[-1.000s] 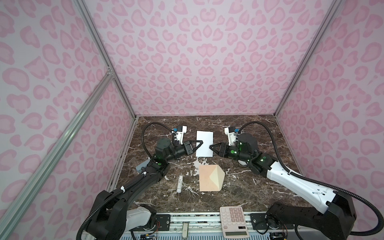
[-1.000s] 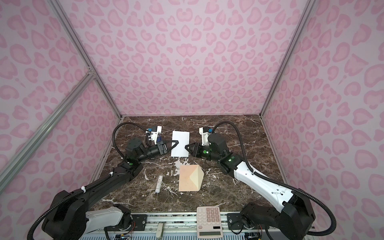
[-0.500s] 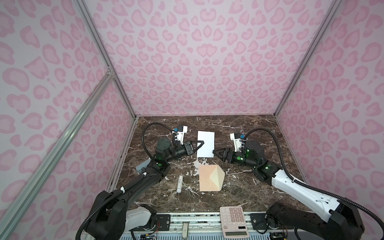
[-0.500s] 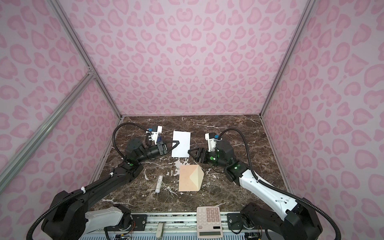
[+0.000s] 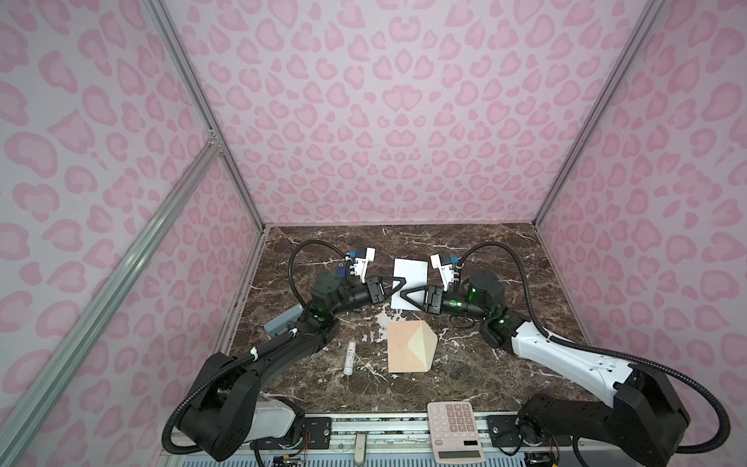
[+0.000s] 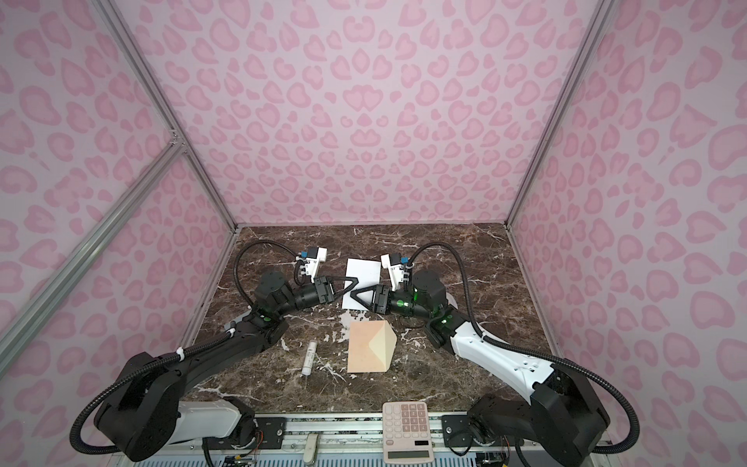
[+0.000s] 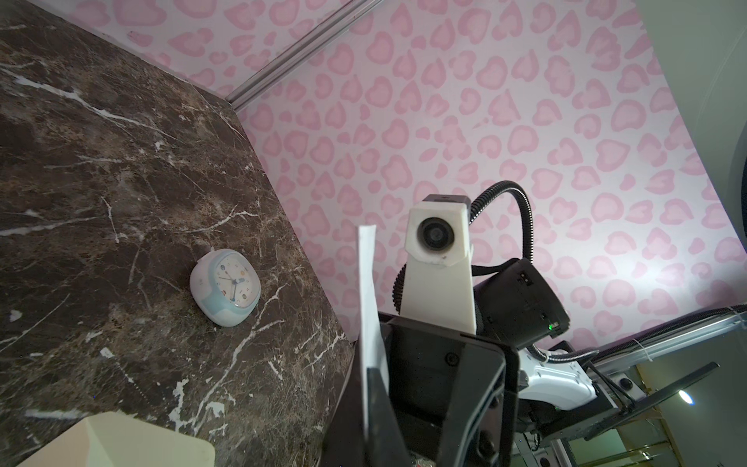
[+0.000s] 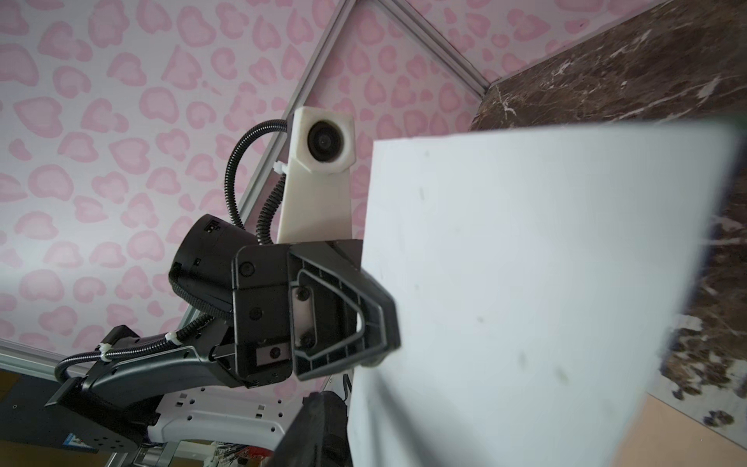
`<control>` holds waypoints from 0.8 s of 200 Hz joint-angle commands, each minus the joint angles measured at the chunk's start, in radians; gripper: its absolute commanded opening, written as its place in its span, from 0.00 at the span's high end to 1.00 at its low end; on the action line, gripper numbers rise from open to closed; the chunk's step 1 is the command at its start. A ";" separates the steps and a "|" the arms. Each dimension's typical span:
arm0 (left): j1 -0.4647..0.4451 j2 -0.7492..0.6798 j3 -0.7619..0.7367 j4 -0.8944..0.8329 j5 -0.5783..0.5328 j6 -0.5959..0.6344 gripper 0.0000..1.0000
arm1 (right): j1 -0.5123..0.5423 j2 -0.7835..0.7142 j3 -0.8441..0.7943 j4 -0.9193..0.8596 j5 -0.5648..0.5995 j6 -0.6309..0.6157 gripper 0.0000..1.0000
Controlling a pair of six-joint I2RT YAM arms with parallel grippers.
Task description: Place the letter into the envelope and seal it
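Top views both show the letter [image 5: 410,279] [image 6: 361,279] held up off the table [image 5: 465,250] at the back middle, between my two arms. Its broad white face is turned toward the overhead camera, and how steeply it tilts I cannot tell. My left gripper [image 5: 398,285] is pressed together on the letter's left edge; the right wrist view shows its black finger [image 8: 380,319] flat against the sheet. My right gripper [image 5: 405,298] reaches in from the other side, lying across the letter's near part with its tip just beside the left one. Whether it is nipping the sheet or only standing against it I cannot tell. In the right wrist view the paper runs past one of my dark fingers [image 8: 319,428] and hides the rest. The envelope [image 5: 408,347] lies flat on the table nearer the front, apart from the letter, with a paler triangle on its right half. A white tube [image 5: 349,358] lies near its left side, a calculator [image 5: 456,430] sits at the front edge, and the left wrist view catches a small clock [image 7: 224,293] on the table.
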 commanded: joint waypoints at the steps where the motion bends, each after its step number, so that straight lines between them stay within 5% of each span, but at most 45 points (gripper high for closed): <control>1: 0.000 -0.003 -0.002 0.061 0.005 0.004 0.95 | 0.003 0.007 0.002 0.055 -0.026 0.009 0.64; 63: 0.000 -0.019 0.006 -0.006 0.000 0.042 0.93 | -0.011 -0.024 0.001 -0.021 0.027 -0.012 0.94; 76: -0.001 -0.024 0.010 -0.040 -0.011 0.052 0.85 | -0.015 -0.031 0.000 -0.045 0.035 -0.022 1.00; 95: 0.000 -0.049 0.008 -0.103 -0.036 0.076 0.54 | -0.018 -0.052 0.004 -0.118 0.074 -0.052 1.00; 109: 0.000 -0.091 0.013 -0.187 -0.065 0.121 0.40 | -0.018 -0.073 0.011 -0.193 0.102 -0.094 1.00; 160: -0.005 -0.242 0.115 -0.779 -0.328 0.401 0.36 | -0.007 -0.140 0.027 -0.549 0.336 -0.286 1.00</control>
